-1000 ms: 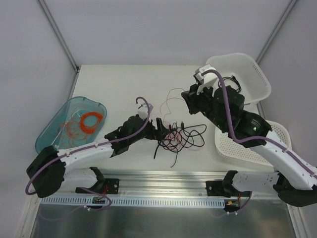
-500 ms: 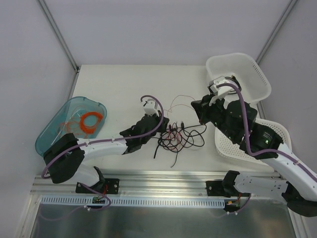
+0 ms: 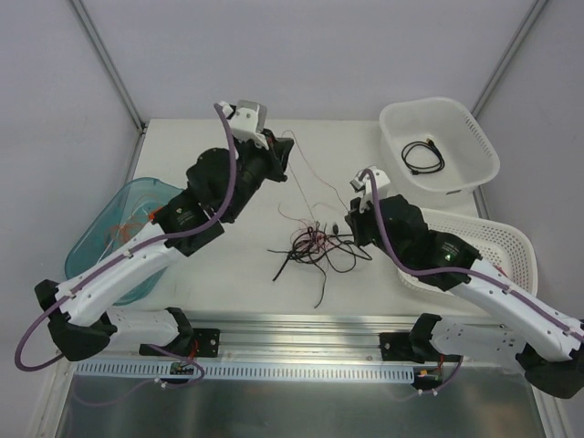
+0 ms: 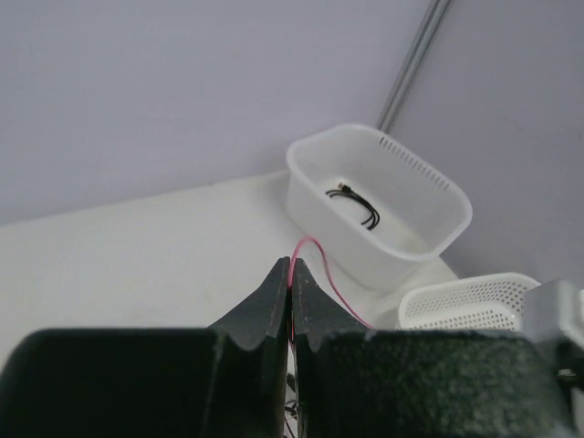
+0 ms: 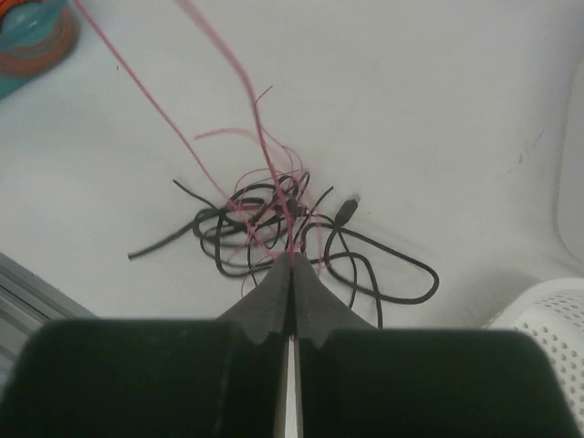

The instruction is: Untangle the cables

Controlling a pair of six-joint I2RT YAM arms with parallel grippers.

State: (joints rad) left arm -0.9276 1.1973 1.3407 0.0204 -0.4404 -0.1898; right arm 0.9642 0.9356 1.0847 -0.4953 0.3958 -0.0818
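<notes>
1. Top external view: the cables [image 3: 315, 245] lie as a loose black-and-red tangle on the white surface [image 3: 237, 283], just below the centre of the frame.
2. The left claw [image 3: 281, 157] sits up and to the left of the tangle. It is clenched on one thin red strand, which runs down the frame into the heap.
3. In the left wrist view the left claw's tips are pressed together. The pink-red strand [image 4: 315, 251] comes out of the seam and curves off toward the lower right.
4. The right claw [image 3: 350, 224] is at the right edge of the tangle, also clenched.
5. In the right wrist view its tips [image 5: 292, 265] meet at the near edge of the heap, and a red strand runs straight into the seam. Two longer red strands climb toward the upper left of that frame.
6. A white tub [image 3: 436, 103] stands in the upper right of the top view, with a small black cable coil [image 3: 422, 155] inside.
7. A perforated basket [image 3: 497, 239] lies just below the tub, partly under the right arm.
8. A teal tray [image 3: 91, 251] sits at the left edge of the surface, partly hidden by the left arm.
</notes>
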